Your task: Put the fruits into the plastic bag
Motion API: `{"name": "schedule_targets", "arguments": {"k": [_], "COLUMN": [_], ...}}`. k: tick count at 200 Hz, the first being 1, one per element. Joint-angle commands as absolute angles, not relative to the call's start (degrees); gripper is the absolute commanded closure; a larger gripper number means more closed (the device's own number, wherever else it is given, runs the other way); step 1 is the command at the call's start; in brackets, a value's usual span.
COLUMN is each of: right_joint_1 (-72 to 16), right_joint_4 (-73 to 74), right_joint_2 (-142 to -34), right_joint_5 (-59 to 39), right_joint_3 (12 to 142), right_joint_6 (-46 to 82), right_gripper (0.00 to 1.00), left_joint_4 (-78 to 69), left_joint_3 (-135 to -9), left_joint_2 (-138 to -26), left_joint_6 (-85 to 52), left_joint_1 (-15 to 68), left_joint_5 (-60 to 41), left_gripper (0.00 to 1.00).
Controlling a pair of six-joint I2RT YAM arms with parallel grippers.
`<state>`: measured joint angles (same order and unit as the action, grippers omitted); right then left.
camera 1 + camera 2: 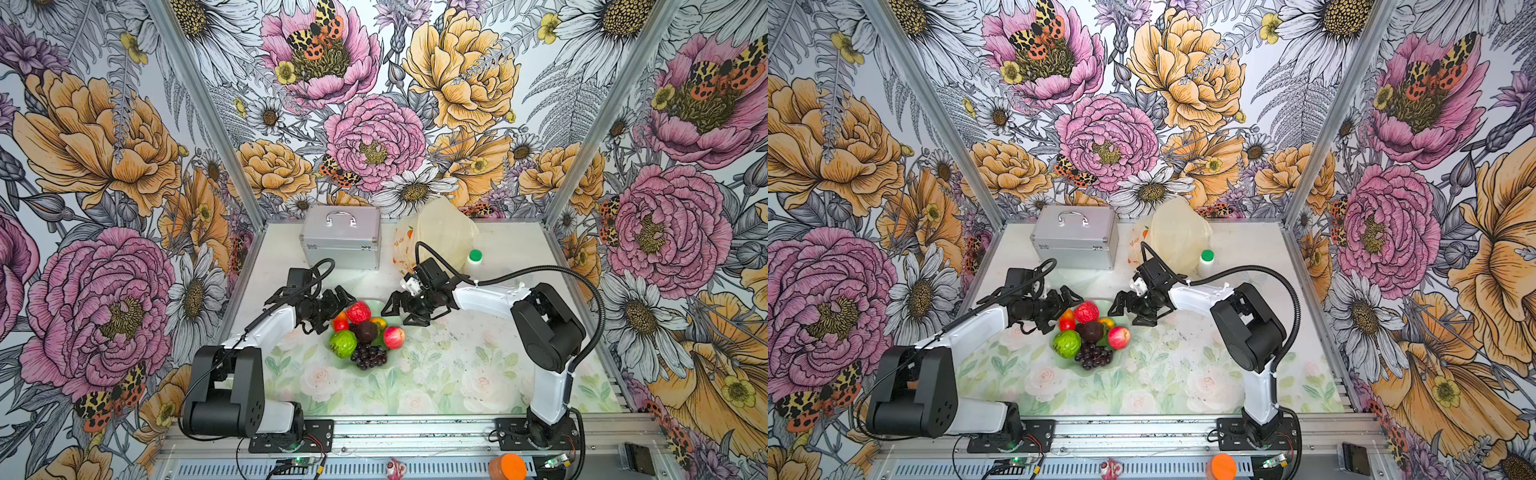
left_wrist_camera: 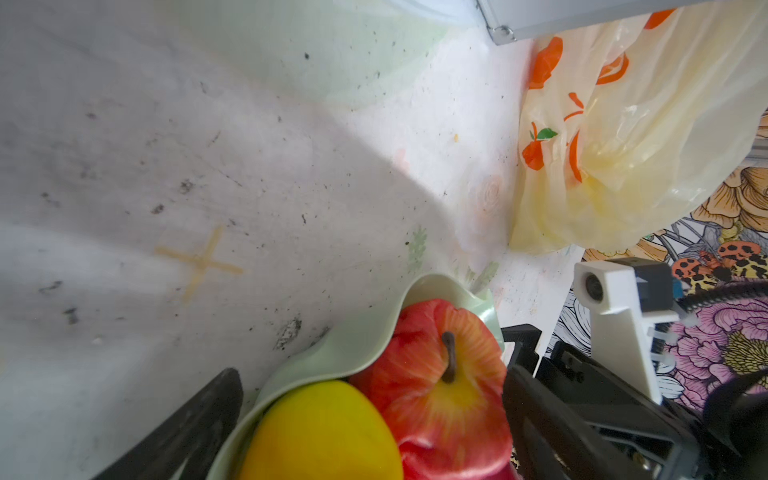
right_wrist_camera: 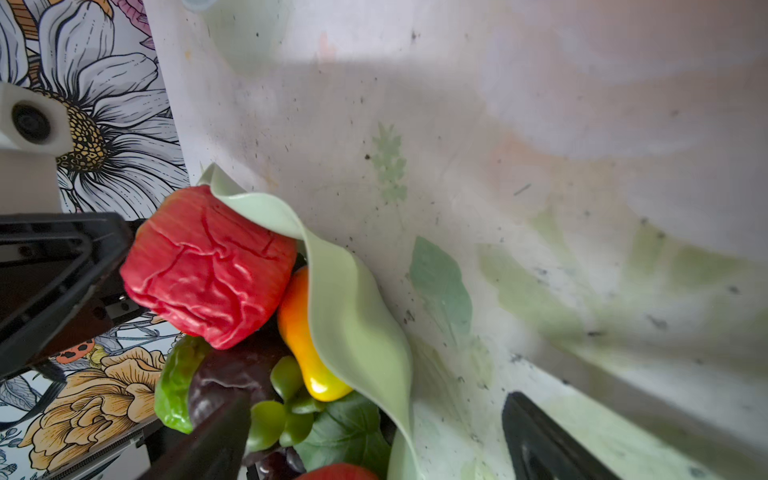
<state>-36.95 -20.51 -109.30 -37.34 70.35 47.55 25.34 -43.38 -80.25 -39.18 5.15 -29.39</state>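
Flowered walls are enclosing a scuffed, rose-printed tabletop.
The left gripper and right gripper are hanging wide open, empty, flanking a glossy scalloped bowl.

A bowl is sitting near the middle of the table, and all the fruits are lying in it. The avocado is resting in the middle of the pile. The berry is sitting behind it. The grape bunch is lying in front. The bumpy ball is sitting at the front left and the apple at the right. 1 mango is poking out at the left, and another is peeking out behind the apple. The left gripper is hanging at the bowl's left edge. The right gripper is hanging at its back right edge. At the back, a case is standing on the left. The bag is standing just right of it, with a bottle beside the bag's right.
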Motion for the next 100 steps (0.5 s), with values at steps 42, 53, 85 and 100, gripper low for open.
{"name": "schedule_targets", "arguments": {"k": [42, 53, 85, 100], "right_joint_1": [-37.2, -37.2, -37.2, -37.0], "right_joint_4": [-19.4, -19.3, -19.4, -19.4], "right_joint_2": [-103.8, -103.4, -102.3, -101.6], "right_joint_5": [-35.9, -35.6, -35.2, -35.1], "right_joint_3": [66.9, 66.5, 65.5, 64.9], "right_joint_6": [47.4, 47.5, 47.7, 47.7], "right_gripper": [0.03, 0.03, 0.03, 0.03], "left_joint_4": [21.9, 21.8, 19.8, 18.6], "left_joint_3": [-45.2, -46.3, -48.2, -49.4], "left_joint_2": [-83.2, -84.2, -87.8, -89.8], "left_joint_6": [-41.3, -41.3, -42.5, -43.3], "left_joint_1": [6.9, 7.6, 10.7, 12.3], "left_joint_5": [-29.1, -29.1, -29.0, -29.0], "left_gripper": [0.01, 0.01, 0.01, 0.01]}}
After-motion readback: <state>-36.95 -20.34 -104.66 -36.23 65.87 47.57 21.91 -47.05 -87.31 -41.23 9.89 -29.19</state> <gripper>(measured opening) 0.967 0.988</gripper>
